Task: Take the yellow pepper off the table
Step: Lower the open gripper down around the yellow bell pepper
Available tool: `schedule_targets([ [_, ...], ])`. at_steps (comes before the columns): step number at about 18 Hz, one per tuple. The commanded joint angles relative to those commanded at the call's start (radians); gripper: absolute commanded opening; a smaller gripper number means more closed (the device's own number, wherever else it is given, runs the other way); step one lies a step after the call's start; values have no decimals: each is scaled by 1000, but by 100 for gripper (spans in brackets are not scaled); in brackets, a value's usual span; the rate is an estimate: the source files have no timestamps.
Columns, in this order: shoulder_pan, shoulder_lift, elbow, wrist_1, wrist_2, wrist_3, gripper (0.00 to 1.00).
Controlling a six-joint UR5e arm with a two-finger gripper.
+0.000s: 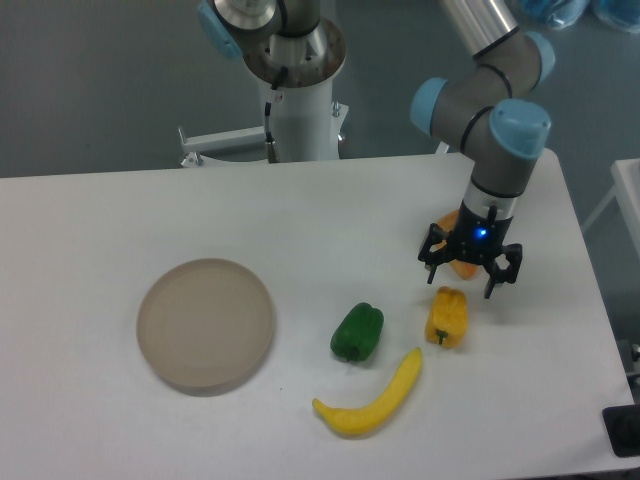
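Gripper (pixel 470 273) open, fingers spread, just above yellow pepper (pixel 447 317) at its 1 o'clock; banana (pixel 371 397) at pepper's 7 o'clock on table (pixel 150 210).

Lying in the open: a round tan plate (pixel 205 323) at left, a green pepper (pixel 357 332) right of it, a banana (pixel 370 398) curving just below that pepper, and an orange wedge (pixel 459 266) farther right, mostly hidden.

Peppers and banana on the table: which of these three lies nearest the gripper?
The yellow pepper, just below the open gripper. The green pepper lies further left, and the banana lies nearer the table's front edge.
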Motion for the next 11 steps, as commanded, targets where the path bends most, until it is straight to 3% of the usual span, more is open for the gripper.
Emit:
schedule_targets([
  [11,-32,-29,15,2,12,29,100],
])
